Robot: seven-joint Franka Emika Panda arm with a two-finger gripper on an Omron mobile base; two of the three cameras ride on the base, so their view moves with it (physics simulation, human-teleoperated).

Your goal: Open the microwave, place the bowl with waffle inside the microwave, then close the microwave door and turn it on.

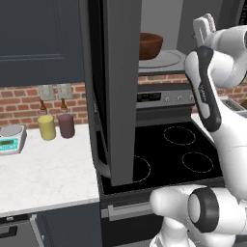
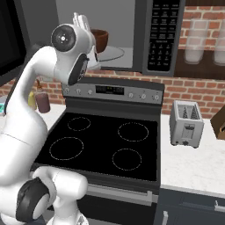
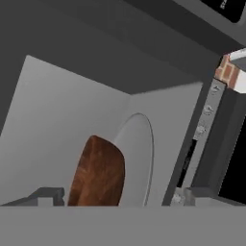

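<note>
Hand view shows the round reddish-brown wooden bowl [image 3: 98, 173] resting on the light grey microwave [image 3: 72, 110] turntable, the gripper's [image 3: 115, 198] fingers apart and empty, so next comes swinging the open dark grey door [image 1: 118, 91] shut.

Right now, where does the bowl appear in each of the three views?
Left base view: the bowl is top centre, inside the microwave, on the turntable.
Right base view: upper left, beside the arm.
Hand view: lower centre, tilted.
Shared landmark: the turntable under it.
</note>
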